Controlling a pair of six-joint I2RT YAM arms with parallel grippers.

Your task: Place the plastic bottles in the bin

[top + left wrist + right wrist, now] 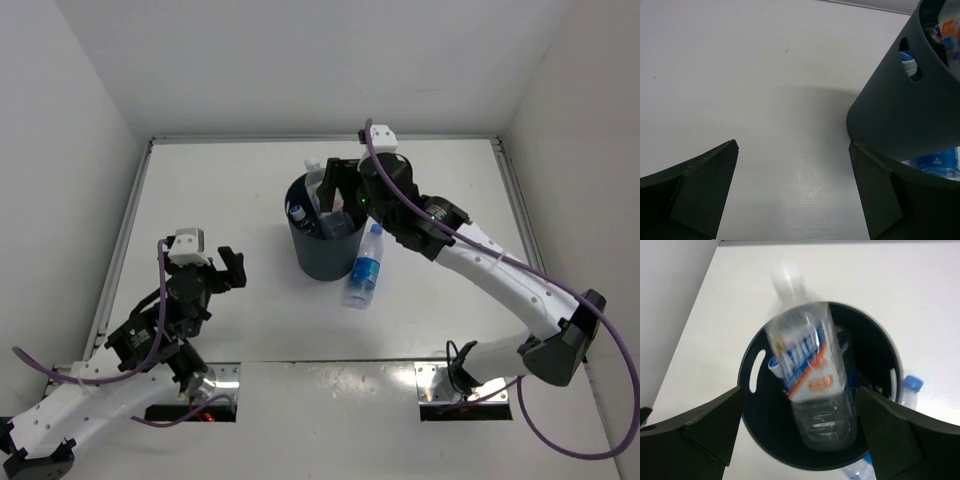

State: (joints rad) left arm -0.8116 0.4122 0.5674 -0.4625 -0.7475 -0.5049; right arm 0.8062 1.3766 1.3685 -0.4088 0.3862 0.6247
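Our right end effector (800,392) stands parted over the bin (743,371) — a blurred white-blue bottle (805,360) tilts in its mouth, ungripped. Our left end effector (792,144) gapes wide, empty; another bottle (365,268) lies just beside the bin.

Labelled bottle (807,370) over bin (875,350): motion-blurred, cap end smeared. Blue-capped bottle (774,366) beneath it mostly hidden. Left wrist view: bin cut off at right edge; blue-label bottle (935,162) behind it shows only a sliver.
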